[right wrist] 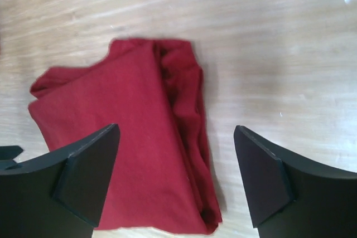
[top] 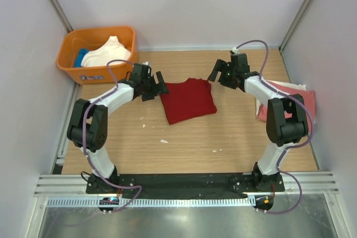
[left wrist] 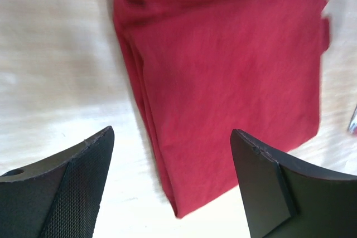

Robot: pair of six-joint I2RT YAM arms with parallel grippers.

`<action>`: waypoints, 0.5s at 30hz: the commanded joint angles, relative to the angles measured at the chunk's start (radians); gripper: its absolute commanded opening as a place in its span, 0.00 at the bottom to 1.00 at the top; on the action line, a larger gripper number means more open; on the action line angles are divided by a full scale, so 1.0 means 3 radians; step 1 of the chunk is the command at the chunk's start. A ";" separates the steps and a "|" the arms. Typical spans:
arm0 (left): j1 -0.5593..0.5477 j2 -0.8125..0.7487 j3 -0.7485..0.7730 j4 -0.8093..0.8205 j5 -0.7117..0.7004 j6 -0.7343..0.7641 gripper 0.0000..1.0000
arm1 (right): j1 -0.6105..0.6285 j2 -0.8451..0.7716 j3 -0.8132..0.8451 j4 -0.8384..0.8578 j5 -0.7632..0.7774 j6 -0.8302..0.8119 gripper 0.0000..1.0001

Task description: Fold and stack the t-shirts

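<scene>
The dark red t-shirt (top: 188, 100) lies folded flat mid-table (top: 184, 143), toward the far side. The left gripper (top: 160, 86) hovers just left of it and the right gripper (top: 215, 73) just right, both with jaws spread wide, gripping nothing. A salmon-pink shirt (top: 307, 100) lies at the right edge. A cream shirt (top: 109, 53) and a blue shirt (top: 82, 57) sit in the orange tub (top: 72, 42), far left.

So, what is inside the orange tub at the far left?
The orange tub holds a crumpled cream t-shirt on top, with a bit of blue cloth showing at its left side. Whatever lies under them is covered.
</scene>
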 commanded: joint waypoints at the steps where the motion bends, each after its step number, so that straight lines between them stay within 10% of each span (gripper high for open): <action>1: -0.0088 -0.0151 -0.0239 0.0325 0.0073 -0.0082 0.86 | -0.0051 -0.0234 -0.0322 0.0145 -0.0211 -0.0032 0.91; 10: -0.0088 -0.0018 -0.0475 0.0571 0.0139 -0.0185 0.85 | -0.0168 0.0179 -0.0262 0.0228 -0.0749 0.0025 0.83; 15: -0.0088 0.0079 -0.0480 0.0678 0.0206 -0.0215 0.83 | -0.0178 -0.0081 -0.0267 -0.0262 0.0555 -0.0149 0.86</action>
